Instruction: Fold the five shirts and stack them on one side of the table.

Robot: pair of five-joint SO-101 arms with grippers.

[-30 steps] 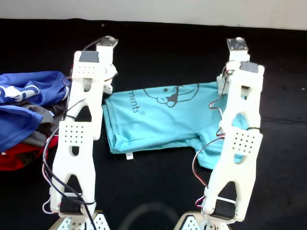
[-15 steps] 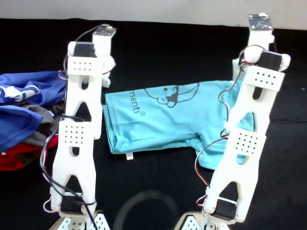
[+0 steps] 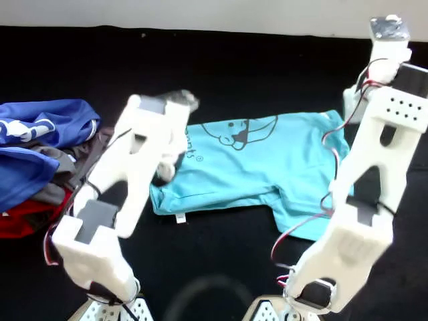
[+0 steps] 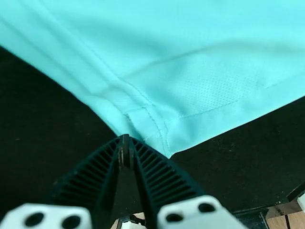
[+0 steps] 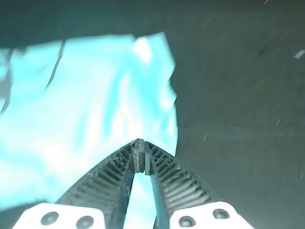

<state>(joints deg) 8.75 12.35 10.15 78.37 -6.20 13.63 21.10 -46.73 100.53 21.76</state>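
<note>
Around the work lies a black surface, with a pale wall strip along its 12 o'clock edge. At 9 o'clock a pile of shirts lies heaped and unfolded: blue with white markings on top, grey beneath, red at the bottom.

Two things stand in the way in the high view. The left arm leans from 7 o'clock across the 9 o'clock edge of the turquoise shirt and covers part of its print. The right arm, trailing red and white wires, rises from 5 o'clock and hides the shirt's 3 o'clock edge.

The turquoise shirt lies spread at the middle of the surface, well apart from the pile. It looks mostly flat, with a dark line drawing of a cartoon face and some lettering near its 12 o'clock edge. A small white tag sits at the 6 o'clock hem, and one sleeve juts toward 5 o'clock.

The left end effector has its ribbed fingers pressed together, tips right at a stitched hem corner of the shirt. Whether cloth is caught between them, we cannot tell. The right end effector is likewise pressed together, and it hangs above the shirt's edge where turquoise meets the dark surface.
</note>
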